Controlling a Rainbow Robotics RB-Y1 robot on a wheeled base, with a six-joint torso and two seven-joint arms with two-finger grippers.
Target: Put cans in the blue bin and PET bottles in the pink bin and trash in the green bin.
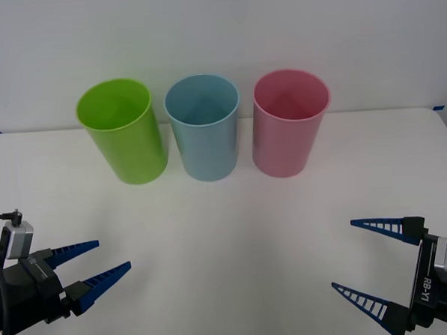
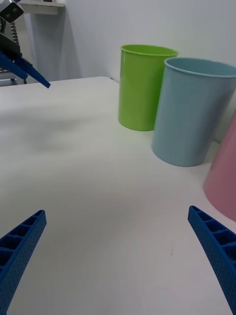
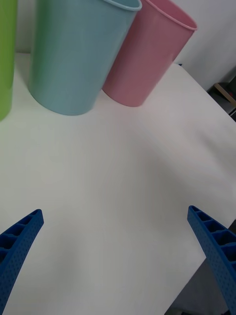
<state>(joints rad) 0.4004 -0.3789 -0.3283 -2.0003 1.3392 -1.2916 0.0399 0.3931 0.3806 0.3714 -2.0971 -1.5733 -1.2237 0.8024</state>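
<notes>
The green bin (image 1: pixel 122 131), blue bin (image 1: pixel 203 128) and pink bin (image 1: pixel 290 123) are being left unfed, both grippers' fingers being held open over the bench (image 1: pixel 227 242), so an item is judged needed next.

Light was bright, even and diffuse, with no glare on the white table (image 1: pixel 234 234). Soft faint shadows sat beside the bins toward the wall in the front view. Wrist views were softer, near fingertips (image 3: pixel 19 241) sharp.

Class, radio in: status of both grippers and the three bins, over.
Left gripper open, low near-left. Right gripper open, low near-right. Lime-green plastic bin, light-blue plastic bin, pink plastic bin upright in a row. Nothing between.
</notes>
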